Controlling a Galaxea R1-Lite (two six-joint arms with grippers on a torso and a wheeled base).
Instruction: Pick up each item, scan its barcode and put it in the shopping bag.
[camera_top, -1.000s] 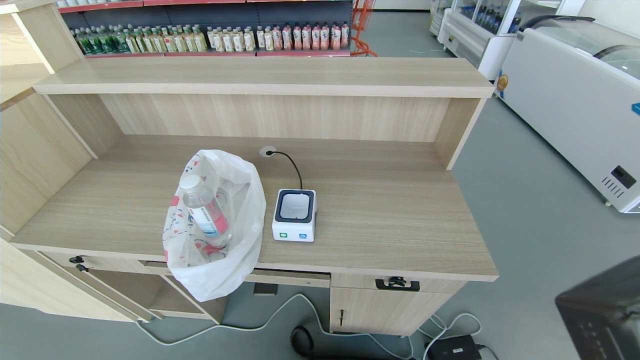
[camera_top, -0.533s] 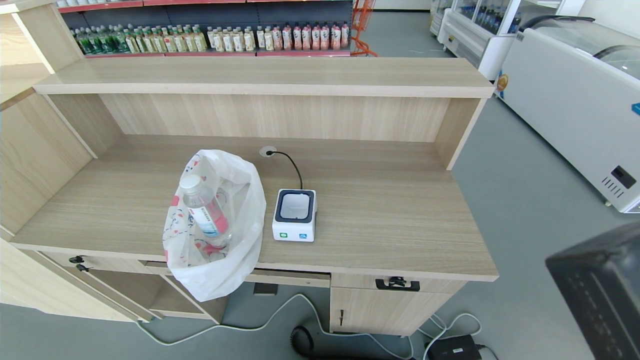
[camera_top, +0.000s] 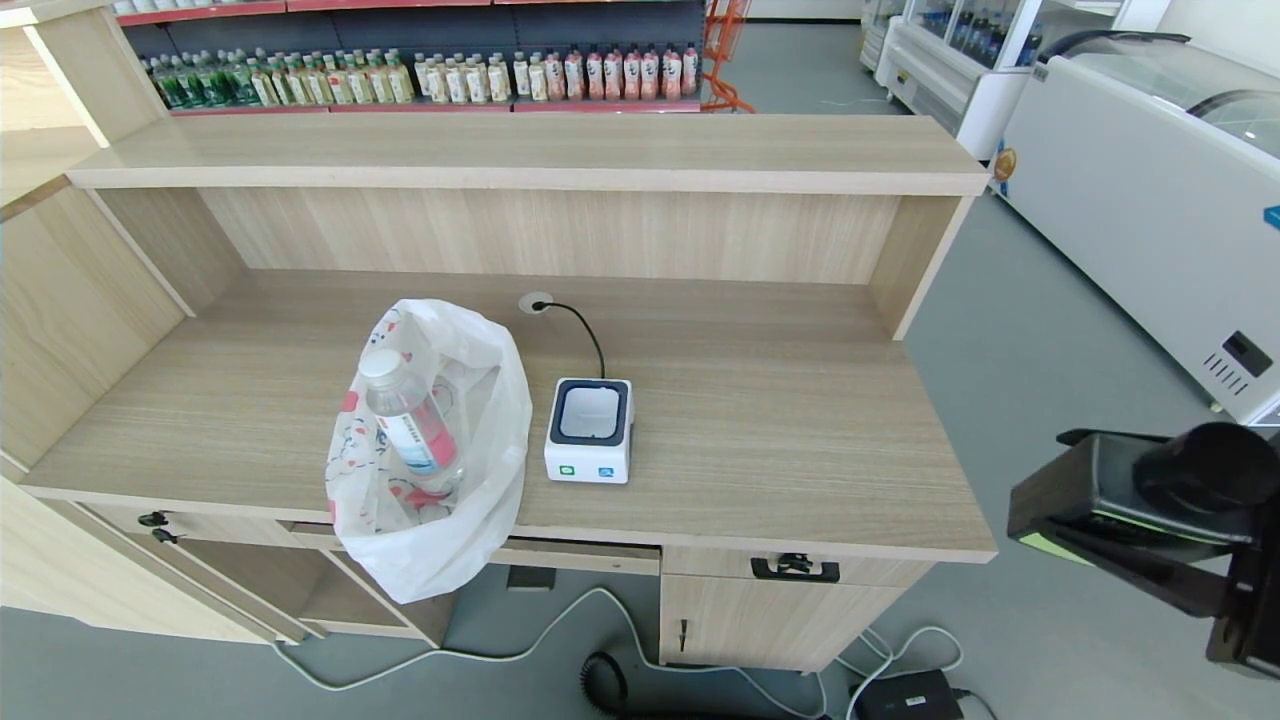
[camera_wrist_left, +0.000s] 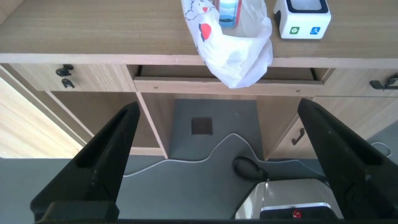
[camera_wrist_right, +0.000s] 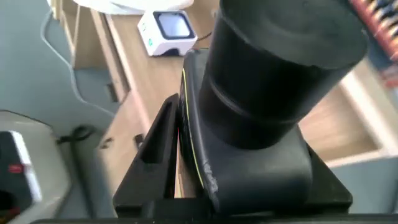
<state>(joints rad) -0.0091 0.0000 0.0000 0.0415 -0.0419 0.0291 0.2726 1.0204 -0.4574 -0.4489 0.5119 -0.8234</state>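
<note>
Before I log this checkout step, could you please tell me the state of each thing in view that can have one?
shopping bag: mouth open, on the counter, its bottom sagging over the front edge.
bottle: capped, leaning inside the shopping bag.
scanner: upright beside the bag, cable attached.
drawer: seems pulled out slightly.
left gripper: jaws wide open, empty, low before the counter.

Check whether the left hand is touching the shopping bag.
Apart. The left wrist view shows the left hand open, out in front of the counter, with clear space between it and the hanging shopping bag.
</note>
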